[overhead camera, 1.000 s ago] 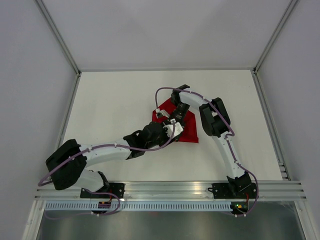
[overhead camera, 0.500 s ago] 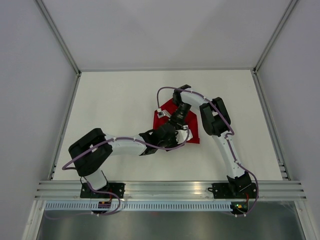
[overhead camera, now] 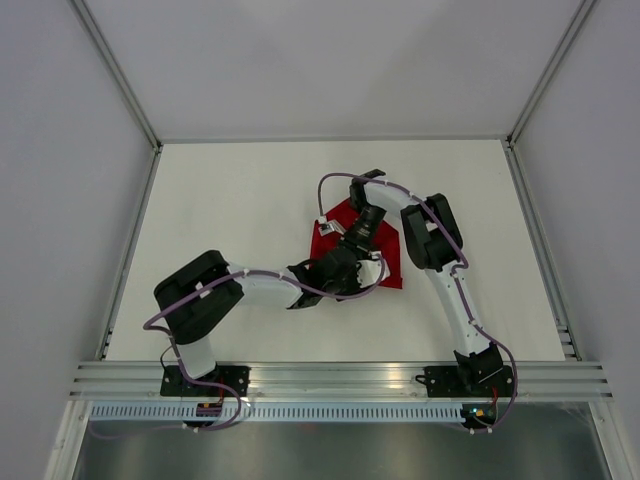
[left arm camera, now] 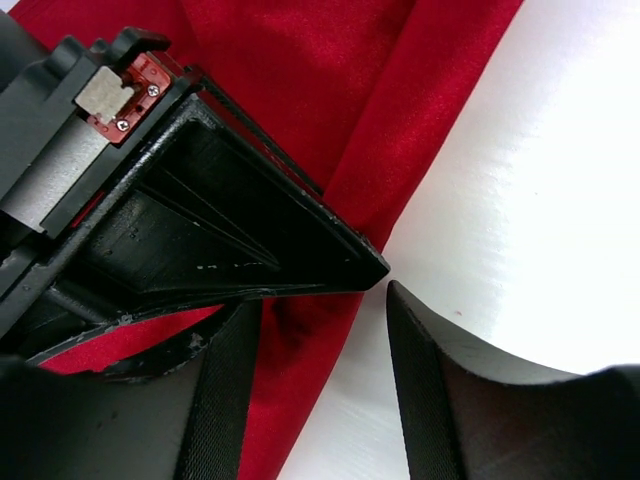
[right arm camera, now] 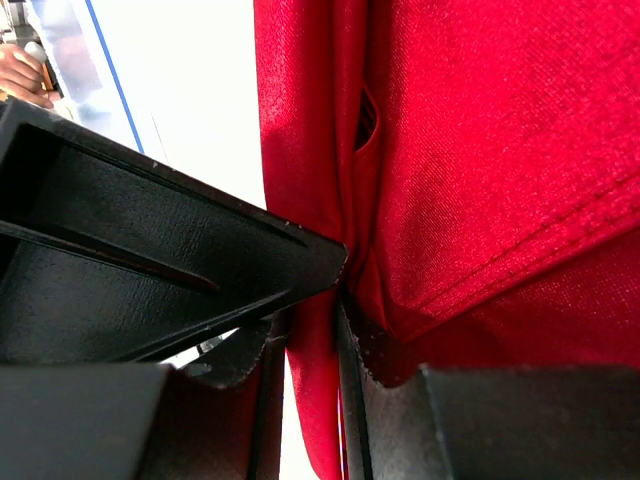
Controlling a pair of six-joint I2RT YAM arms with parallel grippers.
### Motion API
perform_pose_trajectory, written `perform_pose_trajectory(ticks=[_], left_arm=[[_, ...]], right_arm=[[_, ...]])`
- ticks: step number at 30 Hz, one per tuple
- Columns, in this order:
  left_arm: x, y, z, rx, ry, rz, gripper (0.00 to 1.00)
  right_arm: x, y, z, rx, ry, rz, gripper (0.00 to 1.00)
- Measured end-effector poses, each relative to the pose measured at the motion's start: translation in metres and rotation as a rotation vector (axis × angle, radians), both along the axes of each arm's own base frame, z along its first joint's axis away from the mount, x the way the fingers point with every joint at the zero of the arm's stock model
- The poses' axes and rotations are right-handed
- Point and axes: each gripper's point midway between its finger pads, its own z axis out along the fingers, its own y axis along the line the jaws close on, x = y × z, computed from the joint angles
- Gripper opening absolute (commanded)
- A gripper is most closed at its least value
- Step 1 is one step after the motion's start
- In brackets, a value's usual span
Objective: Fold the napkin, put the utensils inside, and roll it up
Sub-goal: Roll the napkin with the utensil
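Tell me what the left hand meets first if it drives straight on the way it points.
Probably the right hand: its black finger sits just ahead of the open left hand, over the folded edge of the napkin. Depth is unclear, so the cloth could come first.

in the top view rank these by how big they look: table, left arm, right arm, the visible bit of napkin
1. table, largest by far
2. left arm and right arm, about alike, so not ranked against each other
3. napkin, smallest, since the arms hide much of it
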Motion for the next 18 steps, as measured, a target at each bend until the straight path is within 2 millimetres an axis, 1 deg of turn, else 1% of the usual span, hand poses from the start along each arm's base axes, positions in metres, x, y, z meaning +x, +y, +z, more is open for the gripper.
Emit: perform_pose_trajectory(ticks=[4,7,8,10,11,13,14,15,16,17,18], left_arm=[[0.0047,-0.0043,-0.0011,-0.002,-0.004,0.005,0.52],[0.0065,-0.0067,-0.0026,0.001,0.001,0.004,0.35],[0.0060,-0.0072,-0.0037,0.003,0.005,0.000,0.26],[0.0067,-0.0082,-0.0054,0.019,0.002,-0.013,0.20],[0.0065,-0.0087,-0.0055,0.025,0.004,-0.021,0.15],[0.0066,-0.0092,-0.0060,0.032,0.008,-0.031,0.10],[0.0067,-0.0092,-0.0062,0.034,0.014,-0.033,0.06],[0.0068,-0.0093,-0.0064,0.035,0.019,-0.035,0.03],[0.0073,-0.0094,-0.0065,0.035,0.025,-0.038,0.02],[0.0073,-0.0097,-0.0066,0.033,0.031,-0.041,0.02],[0.0080,-0.0097,-0.0065,0.030,0.038,-0.044,0.02]], right_arm=[[0.0025,-0.0033,-0.0001,-0.003,0.002,-0.012,0.10],[0.0040,-0.0053,-0.0004,-0.006,0.001,-0.016,0.10],[0.0044,-0.0061,-0.0006,-0.008,0.000,-0.016,0.10],[0.0052,-0.0077,-0.0008,-0.011,-0.001,-0.017,0.10],[0.0054,-0.0080,-0.0008,-0.010,-0.002,-0.018,0.10],[0.0060,-0.0084,-0.0009,-0.010,-0.003,-0.019,0.11],[0.0060,-0.0085,-0.0007,-0.010,-0.002,-0.020,0.12],[0.0061,-0.0085,-0.0006,-0.010,-0.002,-0.021,0.16],[0.0063,-0.0086,-0.0005,-0.010,-0.003,-0.021,0.18],[0.0066,-0.0090,-0.0001,-0.010,-0.004,-0.022,0.25],[0.0065,-0.0093,0.0004,-0.009,-0.005,-0.023,0.29]])
